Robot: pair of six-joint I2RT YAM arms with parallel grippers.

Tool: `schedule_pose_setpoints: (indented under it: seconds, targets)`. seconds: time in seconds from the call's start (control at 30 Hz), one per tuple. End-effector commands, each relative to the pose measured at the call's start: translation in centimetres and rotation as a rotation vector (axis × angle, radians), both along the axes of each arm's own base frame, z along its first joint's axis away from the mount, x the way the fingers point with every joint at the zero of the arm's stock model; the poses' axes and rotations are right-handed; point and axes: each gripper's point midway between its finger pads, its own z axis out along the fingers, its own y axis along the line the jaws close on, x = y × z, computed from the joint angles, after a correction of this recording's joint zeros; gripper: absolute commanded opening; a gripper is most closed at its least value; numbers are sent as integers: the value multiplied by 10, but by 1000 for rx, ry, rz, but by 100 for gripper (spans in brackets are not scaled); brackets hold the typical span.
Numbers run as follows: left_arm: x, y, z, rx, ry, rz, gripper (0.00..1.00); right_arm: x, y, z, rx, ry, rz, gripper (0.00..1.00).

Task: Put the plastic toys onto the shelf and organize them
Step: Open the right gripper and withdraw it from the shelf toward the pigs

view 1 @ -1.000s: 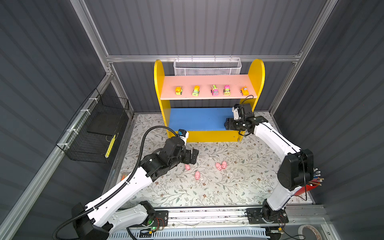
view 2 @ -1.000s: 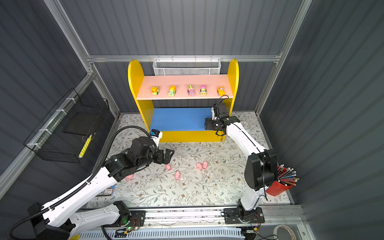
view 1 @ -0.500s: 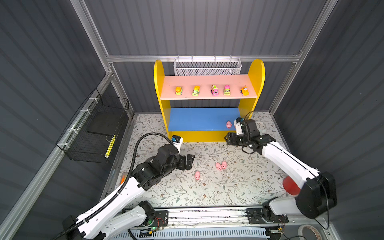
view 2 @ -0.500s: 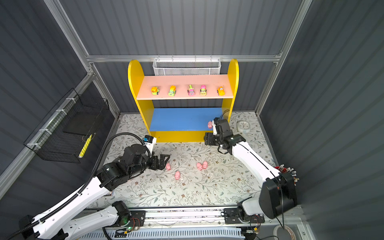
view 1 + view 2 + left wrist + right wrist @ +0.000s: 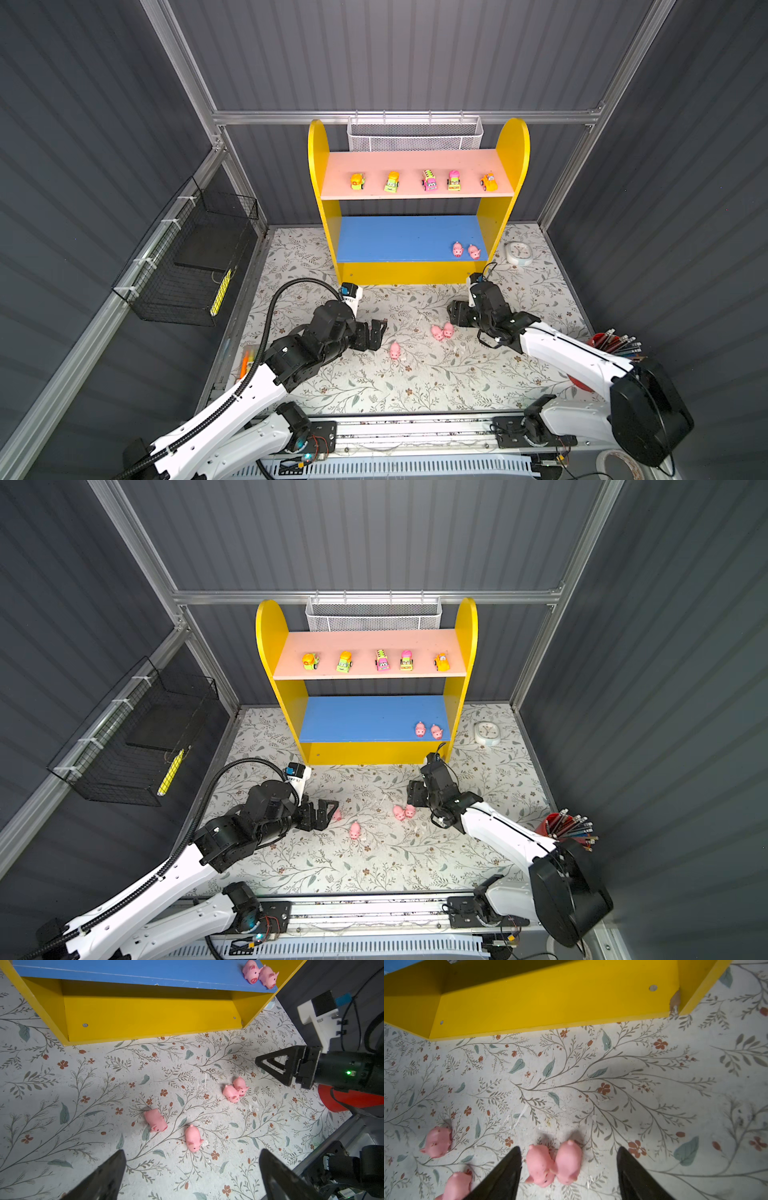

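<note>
Pigs on the shelf's (image 5: 513, 145) blue board (image 5: 395, 239) now number two (image 5: 457, 249), one having been added as the right tool (image 5: 456, 316) was pulled back. Right tool is held part open and empty over a touching pair (image 5: 554, 1164) on the counter (image 5: 415, 386). Left tool (image 5: 376, 334) is spread wide, empty, near two loose pigs (image 5: 155, 1120). Cars (image 5: 429, 180) are lined on the pink board (image 5: 411, 162). Four pigs are seen unshelved; the pair is judged next.

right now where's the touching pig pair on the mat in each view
Top view: pig pair on the mat, beside the right gripper.
Top view: same spot.
Left wrist: near that gripper's black finger, at.
Right wrist: between its open fingers, at.
Shared landmark: shelf's yellow base panel.
</note>
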Motion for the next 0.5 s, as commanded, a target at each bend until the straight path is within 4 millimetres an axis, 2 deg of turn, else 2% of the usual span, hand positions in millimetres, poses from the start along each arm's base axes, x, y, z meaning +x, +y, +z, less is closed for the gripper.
schedule_pose_setpoints:
  seconds: [0.0, 0.2, 0.47]
  targets:
    - [-2, 3, -4, -7, 9, 10, 100, 23, 6, 16, -14, -80, -15, 72]
    - [-2, 6, -1, 4, 4, 16, 100, 14, 5, 19, 0, -56, -5, 72]
    - [-7, 6, -20, -8, 46, 22, 100, -31, 0, 14, -15, 52, -27, 71]
